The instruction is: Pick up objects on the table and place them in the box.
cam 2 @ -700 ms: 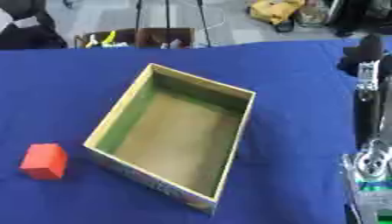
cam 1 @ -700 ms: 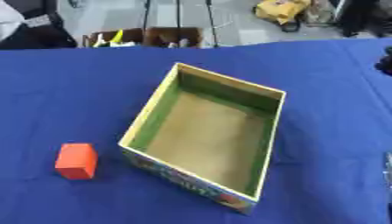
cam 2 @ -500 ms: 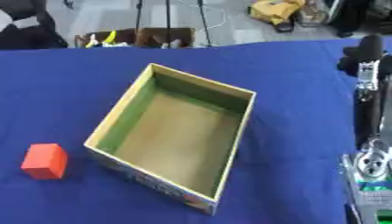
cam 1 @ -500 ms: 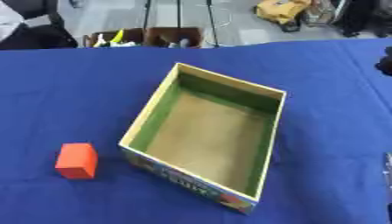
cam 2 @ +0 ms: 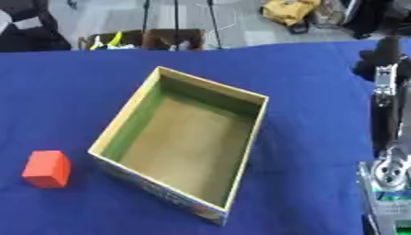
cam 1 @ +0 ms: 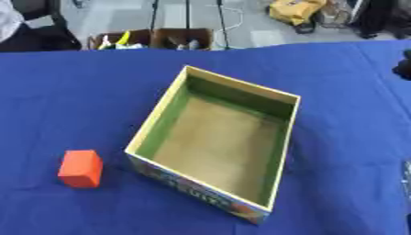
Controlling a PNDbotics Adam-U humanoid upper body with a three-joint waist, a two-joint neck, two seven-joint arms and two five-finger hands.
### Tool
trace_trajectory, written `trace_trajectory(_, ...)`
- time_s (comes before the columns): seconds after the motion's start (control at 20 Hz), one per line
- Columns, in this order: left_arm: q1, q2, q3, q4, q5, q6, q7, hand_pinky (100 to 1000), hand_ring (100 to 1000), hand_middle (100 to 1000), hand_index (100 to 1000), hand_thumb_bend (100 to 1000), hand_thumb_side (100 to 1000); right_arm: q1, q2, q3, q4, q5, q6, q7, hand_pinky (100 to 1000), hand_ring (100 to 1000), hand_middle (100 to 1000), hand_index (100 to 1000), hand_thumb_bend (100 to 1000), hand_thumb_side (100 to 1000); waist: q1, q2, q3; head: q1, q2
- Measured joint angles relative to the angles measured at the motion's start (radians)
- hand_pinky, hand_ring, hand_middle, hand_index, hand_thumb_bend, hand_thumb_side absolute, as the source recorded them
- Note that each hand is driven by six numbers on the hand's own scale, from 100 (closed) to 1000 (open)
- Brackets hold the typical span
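Right hand [cam 2: 384,57] high at right edge of right eye view, above far right part of table [cam 1: 72,92], at end of black and silver arm running up that edge. Dark and blurred; cannot tell whether fingers are curled or straight. Holds nothing that can be made out. Left hand nowhere in view.

Red block [cam 1: 80,168] on blue cloth near lower left. Lies alone, untouched, just beside box [cam 1: 164,124] but apart from it, off its near left corner. Sits well apart from right hand, with whole box between.

Box open at top, set askew near middle of table. Yellow rim, green inner walls, brown floor, coloured print on near outer wall. Looks empty inside.

Beyond far table edge, cartons [cam 1: 152,39] and stand legs on grey floor.

Step in hand, by the look of it: the very start, before any reach. Nothing yet in box, block seemingly the only thing to pick.

Next move likely calls for a hand brought down over block, fingers closed round it, then a lift clear of near rim and a release over brown floor. Left hand the nearer choice, since block lies on left side.
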Motion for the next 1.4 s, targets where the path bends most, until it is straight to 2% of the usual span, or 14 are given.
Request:
trace_trajectory(0.05,-0.006,0.020,-0.007,0.000,-0.012,0.009,-0.011,343,540,621,783,100,779,0.000,0.000,0.000,0.000,0.000,0.000,0.000,696,600,530,654,497,1000,0.001,-0.002,0.000,0.001,0.001)
trace_trajectory(0.45,-0.058,0.205,-0.080,0.000,-0.070,0.087,-0.129,414,622,729,887,100,828,0.000,0.000,0.005,0.000,0.000,-0.001,0.007,694,599,530,653,499,1000,0.000,-0.022,-0.013,0.030,0.058)
trace_trajectory(0.75,-0.122,0.319,-0.134,0.030,-0.096,0.077,-0.221,473,686,784,928,100,804,0.001,0.000,0.009,0.000,-0.001,-0.002,0.013,694,599,530,653,500,1000,-0.002,-0.028,-0.017,0.032,0.060)
trace_trajectory(0.85,-0.156,0.341,-0.146,0.047,-0.098,0.067,-0.310,491,701,799,938,100,795,0.001,0.000,0.012,0.000,-0.001,-0.002,0.015,694,599,530,653,500,1000,-0.003,-0.030,-0.018,0.028,0.054)
trace_trajectory(1.1,-0.230,0.382,-0.146,0.050,-0.040,0.080,-0.629,531,735,831,968,100,811,0.005,0.000,0.013,0.000,-0.001,0.000,0.017,694,599,530,653,501,1000,-0.003,-0.030,-0.020,0.019,0.038)
trace_trajectory(1.25,-0.257,0.401,-0.155,0.057,-0.019,0.084,-0.764,569,759,855,990,104,825,0.009,0.000,0.013,0.000,-0.001,0.000,0.018,695,599,530,652,500,1000,-0.002,-0.031,-0.021,0.016,0.031)
trace_trajectory(1.4,-0.280,0.417,-0.174,0.083,-0.015,0.076,-0.877,595,772,878,1000,231,821,0.009,0.000,0.014,0.000,-0.001,0.000,0.021,695,599,530,652,500,1000,-0.002,-0.031,-0.024,0.013,0.024)
